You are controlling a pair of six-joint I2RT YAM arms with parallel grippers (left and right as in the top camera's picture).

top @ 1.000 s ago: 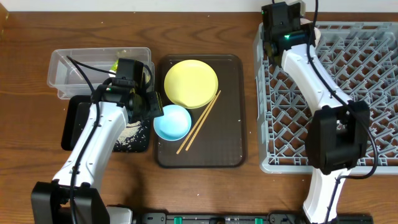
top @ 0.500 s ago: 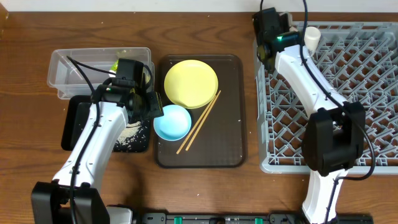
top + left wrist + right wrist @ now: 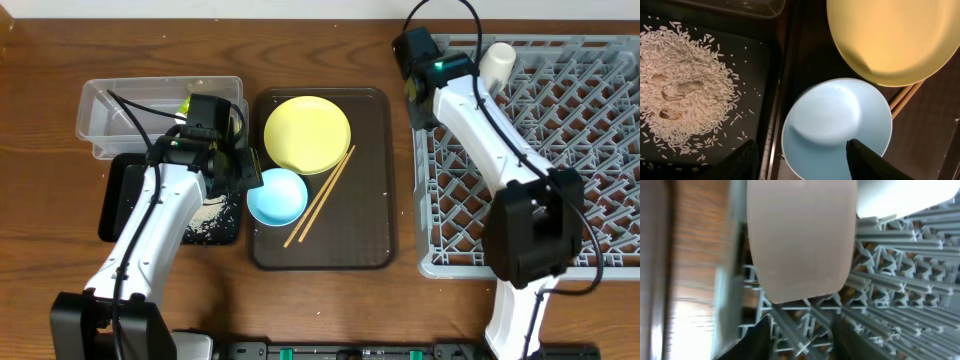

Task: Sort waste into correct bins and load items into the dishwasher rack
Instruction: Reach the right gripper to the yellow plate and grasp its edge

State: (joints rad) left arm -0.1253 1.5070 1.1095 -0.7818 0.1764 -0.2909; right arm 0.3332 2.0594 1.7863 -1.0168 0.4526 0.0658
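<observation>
Swinging left off the grey dishwasher rack (image 3: 580, 150) since a second ago, the right arm has uncovered the small white cup (image 3: 497, 58), which sits in the rack's far left corner; whether it stands upright or lies tipped is unclear. The right gripper (image 3: 800, 347) is clear of the cup, and in the blurred wrist view its dark fingertips stand apart with rack lattice showing between them. Nothing on the left side has shifted. The left gripper (image 3: 800, 162) hangs with its fingers spread over the near rim of the light blue bowl (image 3: 277, 196), holding nothing. Print on the yellow-green snack wrapper (image 3: 186, 103) is too small to read. Everything rests on a brown wood-grain table (image 3: 40, 250). The clear tub (image 3: 110, 110) at the far left holds the wrapper. Just in front of it, the black tray (image 3: 115, 195) carries a loose heap of white rice (image 3: 685, 95), with stray grains scattered around it. On the brown tray (image 3: 375, 200) lie the yellow plate (image 3: 307, 132), the blue bowl just beside it, and the chopsticks (image 3: 320, 197), set diagonally with their far ends at the plate's rim.
</observation>
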